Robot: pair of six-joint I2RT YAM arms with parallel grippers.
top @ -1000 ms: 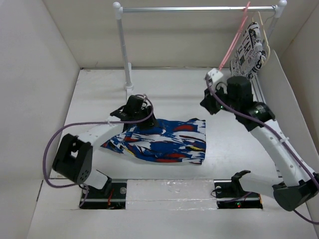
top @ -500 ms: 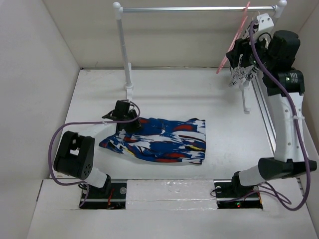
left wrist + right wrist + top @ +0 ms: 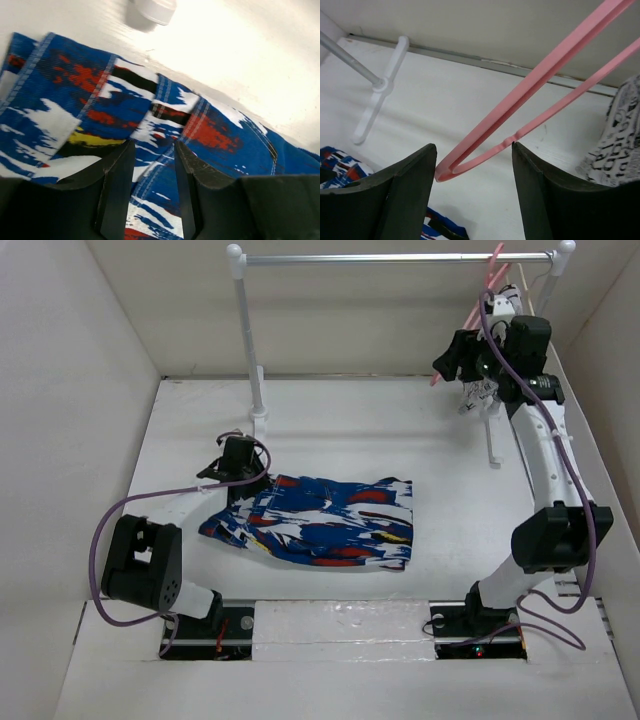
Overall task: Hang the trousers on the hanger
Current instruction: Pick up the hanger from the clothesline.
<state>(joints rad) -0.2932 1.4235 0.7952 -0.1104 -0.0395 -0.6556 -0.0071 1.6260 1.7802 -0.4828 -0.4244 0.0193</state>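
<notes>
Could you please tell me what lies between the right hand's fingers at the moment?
The lower corner of the pink hanger lies between the spread fingers of the right hand, seen in the right wrist view.

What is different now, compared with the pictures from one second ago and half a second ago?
The right end effector moved across and slightly up to the hanger on the rail and opened. Its jaws now stand either side of the hanger's lower corner, not gripping. The left end effector slid left along the top edge of the trousers. Trousers and hanger stayed where they were.
</notes>
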